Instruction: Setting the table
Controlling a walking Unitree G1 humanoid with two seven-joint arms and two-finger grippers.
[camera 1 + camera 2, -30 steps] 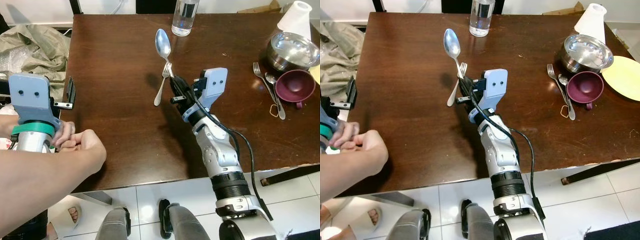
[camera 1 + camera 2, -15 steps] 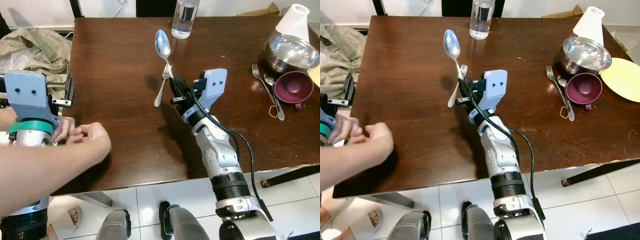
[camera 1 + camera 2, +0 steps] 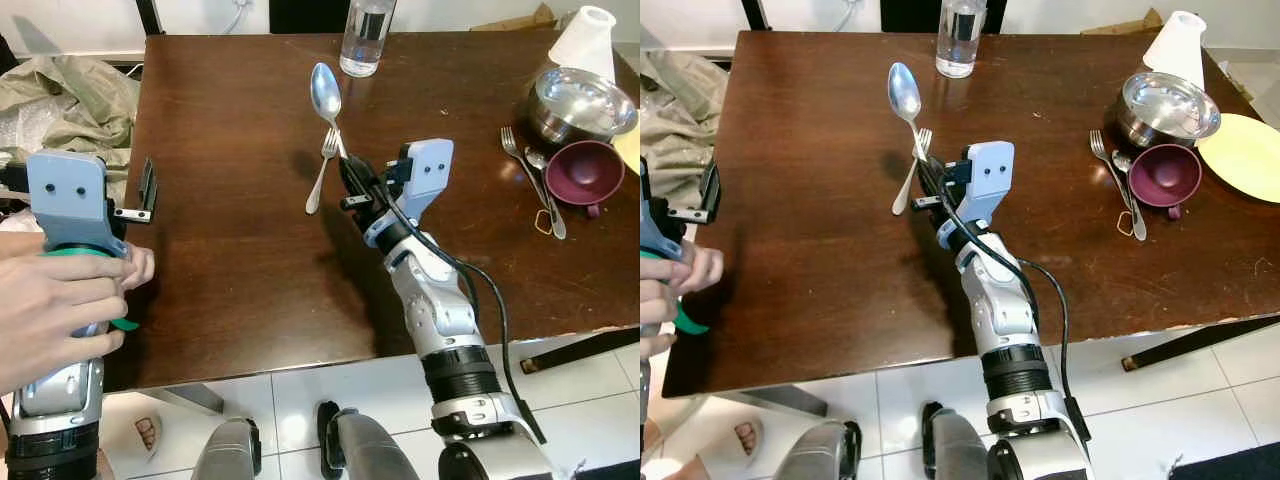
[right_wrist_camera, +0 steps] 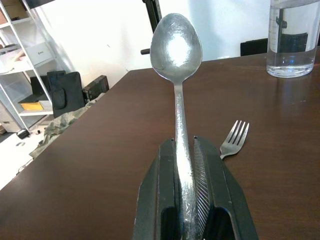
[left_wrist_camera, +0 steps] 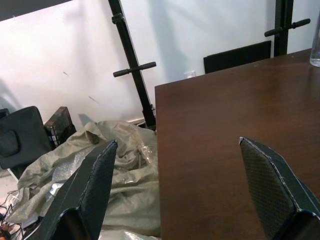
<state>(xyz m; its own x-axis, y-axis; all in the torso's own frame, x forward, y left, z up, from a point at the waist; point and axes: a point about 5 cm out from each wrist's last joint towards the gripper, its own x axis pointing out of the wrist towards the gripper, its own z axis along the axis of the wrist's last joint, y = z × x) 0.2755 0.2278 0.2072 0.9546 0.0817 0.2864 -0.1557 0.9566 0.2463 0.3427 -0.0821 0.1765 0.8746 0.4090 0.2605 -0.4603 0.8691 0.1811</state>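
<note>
Right wrist view: the right pincer (image 4: 186, 200) is pressed together on the handle of a spoon (image 4: 176, 60). The spoon's long axis runs in line with the fingers; its bowl leads, pointing toward the far edge of the table (image 3: 230, 150), with the hollow face turned toward the camera.

Head views: the right pincer is raised above the middle of the table, and the spoon extends up and away from it toward the far edge. A fork (image 3: 321, 172) lies flat on the table just beside the pincer, tines toward the far edge, handle angled toward the near left corner. A glass of water (image 3: 363, 40) stands at the middle of the far edge.

Near the right edge, a second fork (image 3: 517, 157) and a second spoon (image 3: 545, 185) lie side by side, long axes running from far to near. Just beside them stand a maroon cup (image 3: 584, 170) and a steel bowl (image 3: 585, 102). A yellow plate (image 3: 1243, 145) lies at the right edge.

The left pincer (image 5: 180, 195) is spread wide beyond the left edge of the table, pinching nothing. A person's hand (image 3: 55, 310) grips the left arm below the wrist. Crumpled plastic sheeting (image 3: 65, 95) lies beyond the far left corner.
</note>
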